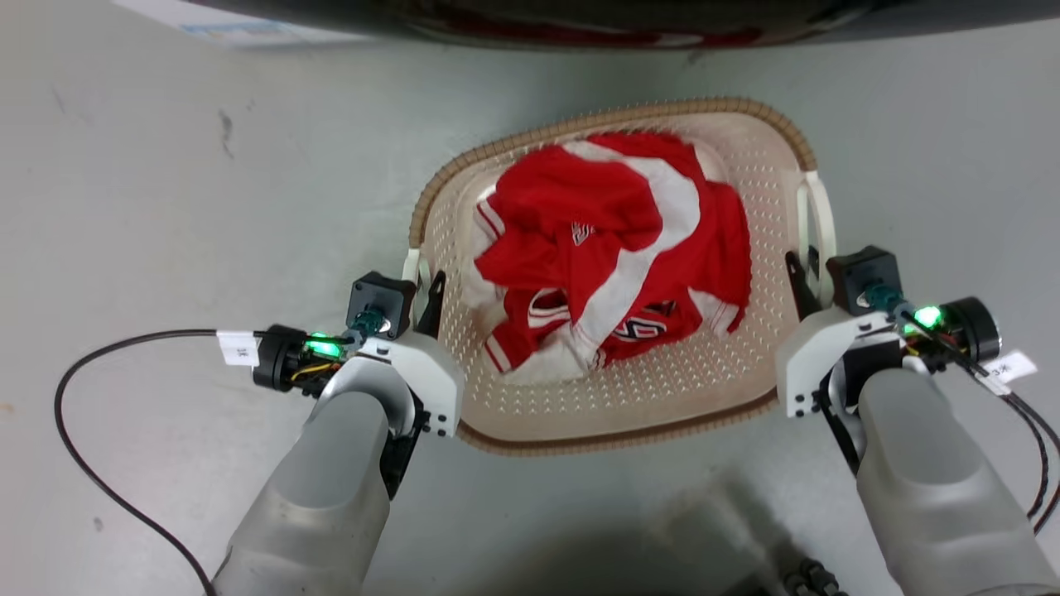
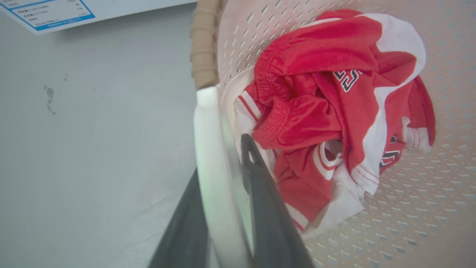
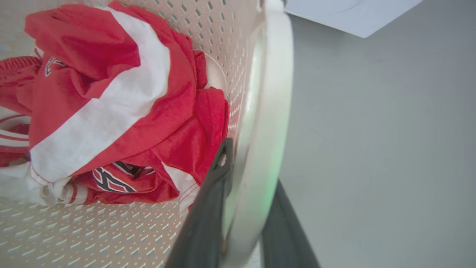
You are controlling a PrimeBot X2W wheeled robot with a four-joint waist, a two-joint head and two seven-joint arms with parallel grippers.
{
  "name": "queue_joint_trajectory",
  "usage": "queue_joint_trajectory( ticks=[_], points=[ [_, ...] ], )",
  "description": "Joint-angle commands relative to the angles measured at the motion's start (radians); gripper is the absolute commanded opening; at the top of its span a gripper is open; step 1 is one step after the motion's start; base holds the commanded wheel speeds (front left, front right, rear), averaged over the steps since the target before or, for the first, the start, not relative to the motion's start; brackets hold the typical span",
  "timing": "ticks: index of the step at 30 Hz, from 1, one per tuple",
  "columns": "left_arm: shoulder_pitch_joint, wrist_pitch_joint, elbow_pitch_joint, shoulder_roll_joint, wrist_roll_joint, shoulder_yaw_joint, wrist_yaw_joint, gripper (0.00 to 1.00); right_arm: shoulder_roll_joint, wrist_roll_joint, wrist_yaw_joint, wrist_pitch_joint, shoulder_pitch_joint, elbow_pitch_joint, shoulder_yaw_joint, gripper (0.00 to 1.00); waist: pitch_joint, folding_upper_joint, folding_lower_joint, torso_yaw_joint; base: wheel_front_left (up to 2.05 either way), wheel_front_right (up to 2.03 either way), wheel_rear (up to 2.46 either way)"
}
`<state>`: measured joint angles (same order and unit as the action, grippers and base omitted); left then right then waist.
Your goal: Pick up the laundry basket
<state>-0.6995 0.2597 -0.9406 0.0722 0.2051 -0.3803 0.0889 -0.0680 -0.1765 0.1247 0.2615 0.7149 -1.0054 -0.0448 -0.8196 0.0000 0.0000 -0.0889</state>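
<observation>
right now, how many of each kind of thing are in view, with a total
cream perforated plastic laundry basket with brown woven-look rim: 1
white plastic side handles: 2
crumpled red and white clothing pile: 1
dark-fingered grippers, left gripper and right gripper: 2
total: 6

Soft, even light from above keeps the grey floor (image 1: 166,207) bright, with a dim shadow at its near edge in the head view. Both wrist views curve at their edges; the close handle of the laundry basket (image 2: 208,156) is blurred and seems faintly green-tinted.
</observation>
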Motion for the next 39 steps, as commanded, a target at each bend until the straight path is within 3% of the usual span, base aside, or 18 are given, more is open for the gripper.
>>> queue_joint_trajectory(
  ticks=[1, 18, 26, 39],
  points=[
    [0.006, 0.009, 0.009, -0.039, -0.002, -0.031, 0.032, 0.0, 0.032, -0.003, 0.011, 0.006, -0.004, 0.009, -0.019, 0.0, 0.055, 0.0, 0.0, 0.005, 0.0, 0.0, 0.0],
    [0.108, 0.007, -0.208, -0.032, 0.161, -0.106, 0.043, 0.0, 0.024, 0.014, 0.007, 0.005, -0.12, -0.133, -0.103, 0.0, 0.418, 0.0, 0.0, 0.052, 0.0, 0.0, 0.0],
    [0.128, -0.072, -0.263, -0.029, 0.266, -0.183, 0.05, 0.0, 0.022, 0.032, 0.007, 0.004, -0.128, -0.225, -0.138, 0.0, 0.536, 0.0, 0.0, 0.087, 0.0, 0.0, 0.0],
    [0.169, -0.251, -0.269, -0.032, 0.405, -0.315, 0.049, 0.0, 0.024, 0.228, 0.007, -0.194, -0.183, -0.273, -0.333, 0.0, 0.698, 0.0, 0.0, 0.091, 0.0, 0.0, 0.0]
  ],
)
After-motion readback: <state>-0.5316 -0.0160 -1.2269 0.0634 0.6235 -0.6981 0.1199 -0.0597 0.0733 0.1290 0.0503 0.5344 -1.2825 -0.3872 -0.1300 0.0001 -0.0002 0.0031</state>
